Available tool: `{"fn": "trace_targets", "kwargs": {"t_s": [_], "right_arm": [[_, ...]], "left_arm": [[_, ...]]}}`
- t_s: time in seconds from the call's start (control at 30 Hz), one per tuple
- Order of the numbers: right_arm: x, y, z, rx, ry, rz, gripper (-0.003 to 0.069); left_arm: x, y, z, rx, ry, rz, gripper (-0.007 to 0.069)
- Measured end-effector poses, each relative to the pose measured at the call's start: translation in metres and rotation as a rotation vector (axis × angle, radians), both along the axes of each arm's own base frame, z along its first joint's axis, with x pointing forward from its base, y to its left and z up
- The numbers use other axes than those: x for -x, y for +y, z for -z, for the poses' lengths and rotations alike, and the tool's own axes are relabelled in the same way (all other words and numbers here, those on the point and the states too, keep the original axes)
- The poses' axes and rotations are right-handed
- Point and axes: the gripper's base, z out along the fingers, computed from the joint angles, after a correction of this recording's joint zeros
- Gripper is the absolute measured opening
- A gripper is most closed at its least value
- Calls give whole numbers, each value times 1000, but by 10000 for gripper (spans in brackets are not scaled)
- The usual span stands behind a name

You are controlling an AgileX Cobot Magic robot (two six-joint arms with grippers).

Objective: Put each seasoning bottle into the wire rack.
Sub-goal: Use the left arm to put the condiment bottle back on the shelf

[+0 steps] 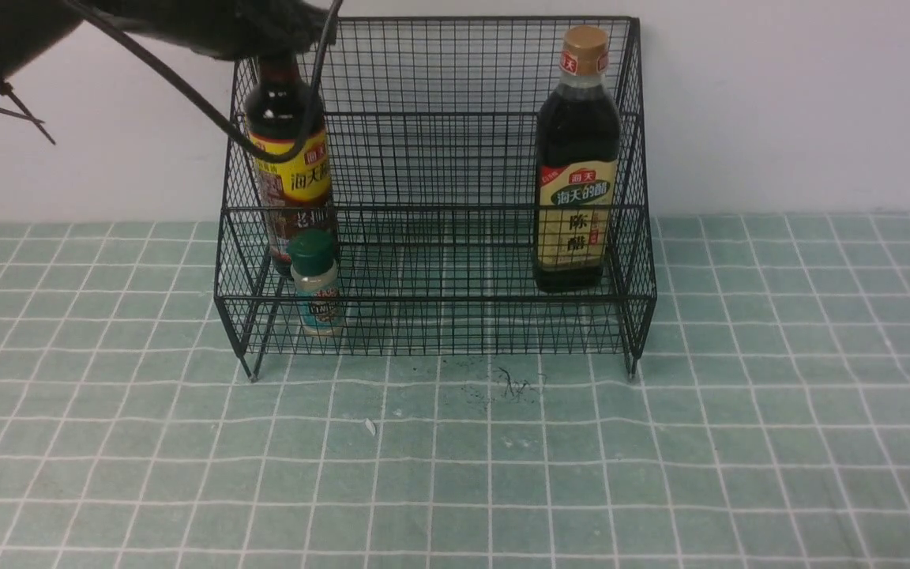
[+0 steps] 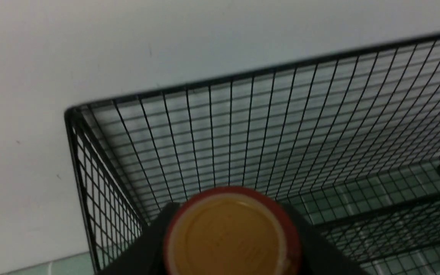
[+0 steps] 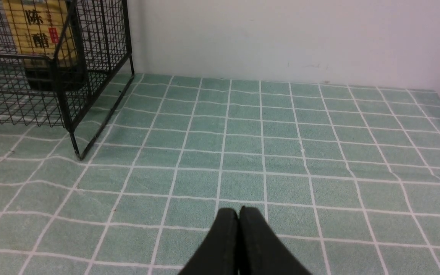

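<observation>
front view shows all three bottles inside our wire rack point(image 1: 431, 182): red-necked bottle point(image 1: 291, 166) at its left end, green-capped shaker point(image 1: 317, 284) just before it, tan-capped bottle point(image 1: 577, 158) at its right end. our left gripper point(image 2: 229, 229) clasps the red-necked bottle's cap; our right gripper point(image 3: 239, 217) is pinched together, holding nothing.

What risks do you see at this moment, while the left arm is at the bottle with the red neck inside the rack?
1. The left end effector grips the red-necked bottle at its cap; a sideways pull-out may tip it.
2. The green-capped shaker stands right in front of that bottle, so a falling bottle could knock it over.
3. The arm's cable hangs near the wire rack and might snag.
</observation>
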Motion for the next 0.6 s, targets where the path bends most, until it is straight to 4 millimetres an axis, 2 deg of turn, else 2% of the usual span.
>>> {"fn": "trace_targets", "kwargs": {"t_s": [0.07,0.33,0.5,0.6], "right_arm": [[0,0,0,0,0,0,-15],[0,0,0,0,0,0,-15],[0,0,0,0,0,0,-15],[0,0,0,0,0,0,-15]], "left_arm": [[-3,-1,7,-3,16,0,267],[-5,-2,8,-5,25,4,281],[-2,-1,0,-5,6,4,396],[7,1,-17,-3,-32,6,437]]}}
